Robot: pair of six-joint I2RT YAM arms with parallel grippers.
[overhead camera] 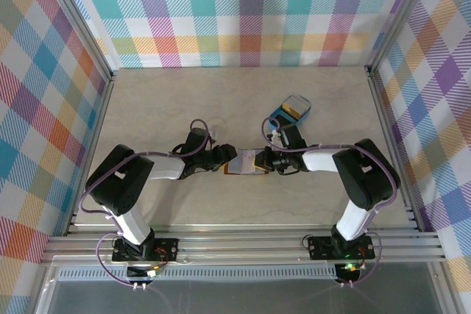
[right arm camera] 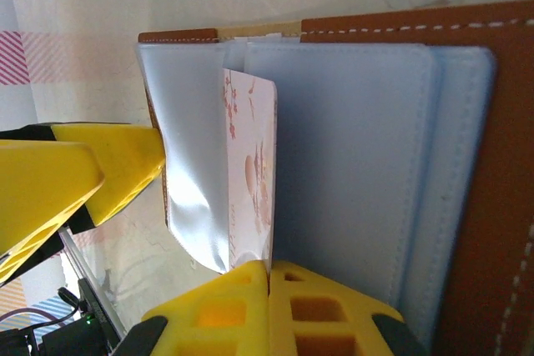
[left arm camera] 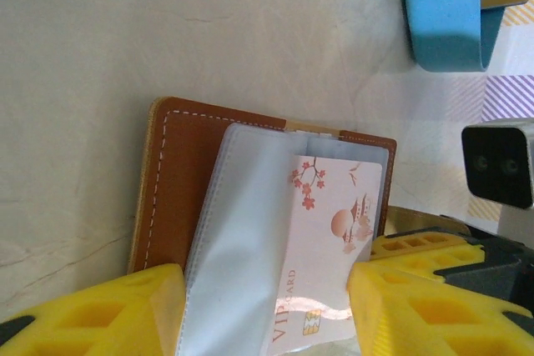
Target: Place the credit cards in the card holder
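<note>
While one end sits partly slipped into a pale plastic sleeve (left arm camera: 242, 231) of the open brown leather card holder (left arm camera: 179, 181), the blossom-printed VIP card (left arm camera: 329, 239) reaches back toward the right gripper. The left gripper's yellow jaws stand about half apart, one on each side of sleeve and card, and whether they press on either cannot be told. The right gripper (right arm camera: 269, 277) is pinched closed on the card's long edge. The holder lies flat on the pale table (left arm camera: 167, 31) between the two arms, with a blue tray (left arm camera: 446, 14) well apart beyond it.
</note>
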